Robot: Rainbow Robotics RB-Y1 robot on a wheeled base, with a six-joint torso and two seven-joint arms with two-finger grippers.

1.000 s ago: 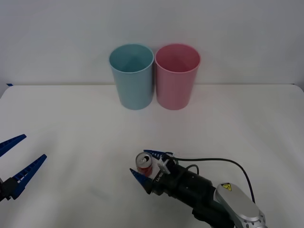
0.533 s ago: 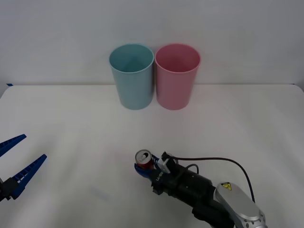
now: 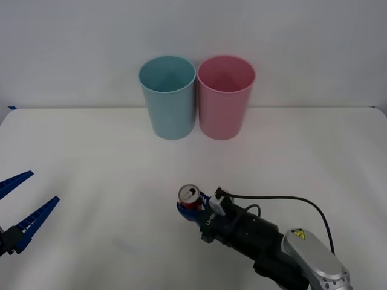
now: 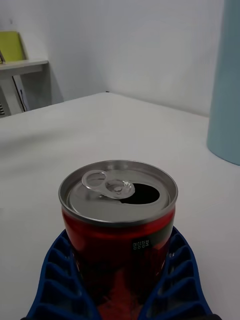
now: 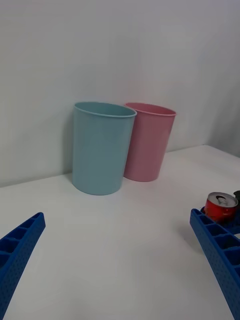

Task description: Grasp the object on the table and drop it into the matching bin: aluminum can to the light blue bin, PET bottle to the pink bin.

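Evidently the right pincer [image 3: 195, 209] is clamped on the upright aluminum can [image 3: 189, 197] — ready to lift toward the light blue bin [image 3: 167, 96] at 12 o'clock — while the left pincer [image 3: 23, 208] waits spread apart at 9.

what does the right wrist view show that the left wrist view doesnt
Right wrist view alone: the aluminum can close up, its opened top and pull tab, the right gripper with blue fingers clamped on its sides, and a shelf in the room behind. Left wrist view alone: the pink bin and the left gripper, open. Both: the can, the light blue bin, the table.
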